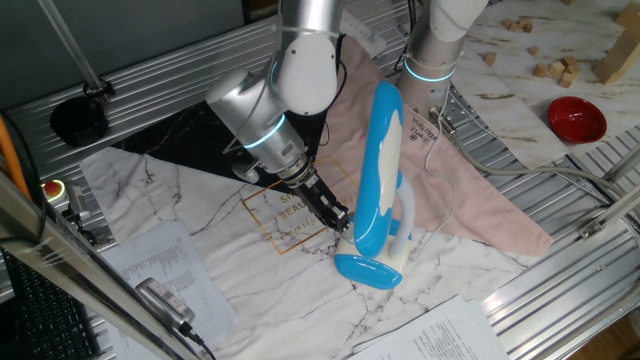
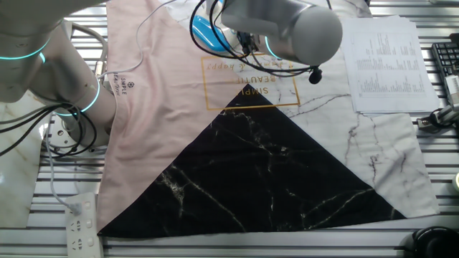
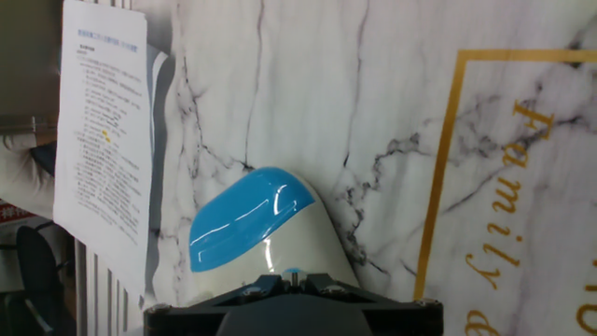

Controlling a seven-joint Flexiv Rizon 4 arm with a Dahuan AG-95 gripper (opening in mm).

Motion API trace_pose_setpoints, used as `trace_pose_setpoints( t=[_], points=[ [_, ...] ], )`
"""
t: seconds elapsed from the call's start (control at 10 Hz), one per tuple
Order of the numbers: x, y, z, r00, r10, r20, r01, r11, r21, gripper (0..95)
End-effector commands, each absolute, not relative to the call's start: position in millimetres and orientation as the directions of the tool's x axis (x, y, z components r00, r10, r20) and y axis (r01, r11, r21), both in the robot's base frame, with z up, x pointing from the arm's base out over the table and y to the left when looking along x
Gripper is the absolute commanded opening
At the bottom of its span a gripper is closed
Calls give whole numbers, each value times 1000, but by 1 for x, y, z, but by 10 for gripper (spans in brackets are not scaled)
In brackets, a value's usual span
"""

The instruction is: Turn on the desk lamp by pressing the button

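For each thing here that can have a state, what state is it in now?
desk lamp: upright on its blue foot, head raised; cannot tell lit or not.
gripper: down at the lamp's foot; fingers shut.
red bowl: upright, away from the lamp.
printed sheet: lying flat.

lamp button perhaps behind gripper

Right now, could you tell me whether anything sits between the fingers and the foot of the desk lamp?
Nothing visible does. The gripper is right at the blue foot of the desk lamp, with gold-lettered marble-print cloth around it.
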State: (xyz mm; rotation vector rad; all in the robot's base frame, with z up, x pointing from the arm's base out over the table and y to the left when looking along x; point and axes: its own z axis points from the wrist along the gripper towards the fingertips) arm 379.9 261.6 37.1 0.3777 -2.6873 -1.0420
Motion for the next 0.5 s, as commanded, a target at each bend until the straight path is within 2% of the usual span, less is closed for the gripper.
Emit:
trace_pose_setpoints(
  t=[0.1,0.5],
  points=[
    [378,260,49,-944,-294,151,-116,722,682,0],
    [376,260,53,-943,-292,158,-109,722,683,0]
  ],
)
